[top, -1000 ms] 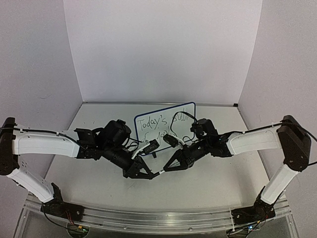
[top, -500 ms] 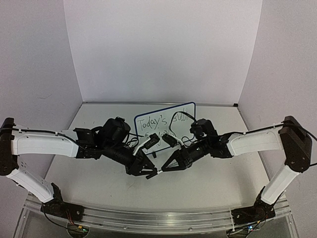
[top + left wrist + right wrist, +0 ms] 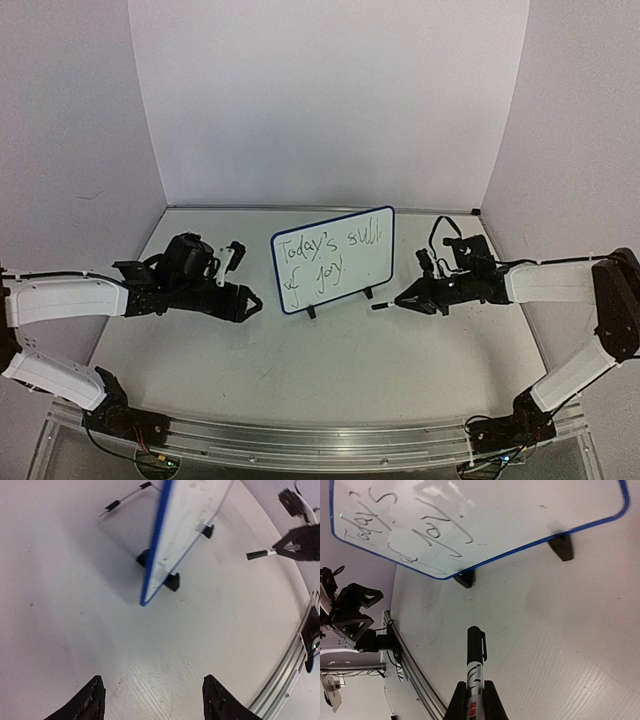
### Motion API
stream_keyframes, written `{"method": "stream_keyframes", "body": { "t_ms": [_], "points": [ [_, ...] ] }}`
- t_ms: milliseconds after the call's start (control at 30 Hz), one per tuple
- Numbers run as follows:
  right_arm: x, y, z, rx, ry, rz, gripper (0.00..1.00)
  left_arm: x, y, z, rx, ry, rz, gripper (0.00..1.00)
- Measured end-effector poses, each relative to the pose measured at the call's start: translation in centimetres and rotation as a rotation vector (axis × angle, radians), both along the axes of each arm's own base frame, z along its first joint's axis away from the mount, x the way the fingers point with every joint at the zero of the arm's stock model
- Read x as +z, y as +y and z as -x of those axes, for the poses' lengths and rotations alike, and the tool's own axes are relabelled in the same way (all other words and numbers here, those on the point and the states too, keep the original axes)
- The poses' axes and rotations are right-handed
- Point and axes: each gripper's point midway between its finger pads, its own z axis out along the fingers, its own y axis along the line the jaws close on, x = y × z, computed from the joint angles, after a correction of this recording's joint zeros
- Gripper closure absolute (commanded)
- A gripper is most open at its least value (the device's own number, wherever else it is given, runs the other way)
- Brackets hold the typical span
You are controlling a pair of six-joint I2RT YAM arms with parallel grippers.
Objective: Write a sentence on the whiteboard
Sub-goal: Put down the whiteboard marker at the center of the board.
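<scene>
The whiteboard [image 3: 333, 258] with its blue rim stands upright mid-table on black clip feet. The sentence [image 3: 322, 258] fills two lines of thin black handwriting on its face, and part of it [image 3: 427, 532] shows in the right wrist view. My right gripper [image 3: 408, 298], right of the board, is shut on a capped black-and-white marker [image 3: 475, 652] that points left toward the board. The left gripper [image 3: 152, 692] hovers low over the table left of the board's edge [image 3: 156, 540]. It is open, with nothing between its fingers [image 3: 92, 700].
A thin wire stand [image 3: 125, 500] props the board from behind. Black clip feet [image 3: 562, 547] jut out in front of it. A metal rail [image 3: 300, 445] runs along the near table edge. White walls close in the back and both sides.
Both grippers were together in front of the board; now they have drawn apart, left arm to the left, right arm to the right. The left gripper has opened. The marker stays in the right gripper.
</scene>
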Motion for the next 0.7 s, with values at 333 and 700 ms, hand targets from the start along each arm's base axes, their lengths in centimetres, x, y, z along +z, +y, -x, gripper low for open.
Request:
{"method": "stream_keyframes", "body": {
  "t_ms": [333, 700],
  "points": [
    [-4.5, -7.5, -3.9, -0.270, 0.013, 0.226, 0.78, -1.2, 6.9, -5.7, 0.322, 0.032, -0.034, 0.27],
    [-5.8, -13.7, -6.7, -0.422, -0.020, 0.420, 0.37, -3.2, 11.9, -10.2, 0.511, 0.037, -0.091, 0.25]
  ]
}}
